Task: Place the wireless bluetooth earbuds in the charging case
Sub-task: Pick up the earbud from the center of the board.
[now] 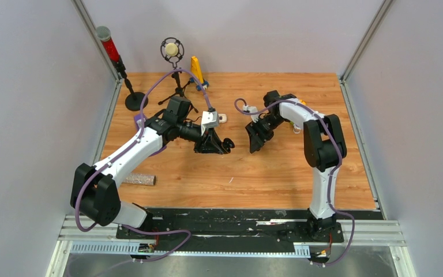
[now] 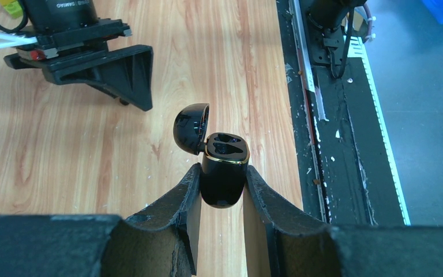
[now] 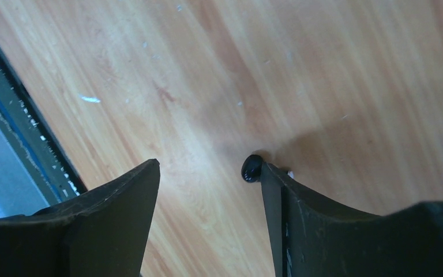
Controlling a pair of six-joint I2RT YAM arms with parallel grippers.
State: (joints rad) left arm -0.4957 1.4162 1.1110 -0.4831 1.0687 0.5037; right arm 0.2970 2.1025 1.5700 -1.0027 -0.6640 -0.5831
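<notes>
My left gripper (image 2: 221, 173) is shut on a glossy black charging case (image 2: 224, 170) with a gold rim. Its lid (image 2: 191, 127) stands open and both sockets look empty. In the top view the left gripper (image 1: 218, 145) holds the case (image 1: 228, 142) well above the middle of the table. My right gripper (image 3: 209, 167) is open, just above the wood. A tiny black earbud (image 3: 252, 168) lies against the tip of its right finger (image 3: 277, 196), on the gap side. In the top view the right gripper (image 1: 258, 139) faces the left one. The other earbuds do not show clearly.
A small white object (image 1: 223, 118) lies behind the left gripper. A red-topped stand (image 1: 111, 52), a microphone on a tripod (image 1: 172, 49) and a yellow piece (image 1: 196, 68) stand at the back. A speckled roll (image 1: 138, 179) lies front left, a white sliver (image 1: 231, 180) front centre.
</notes>
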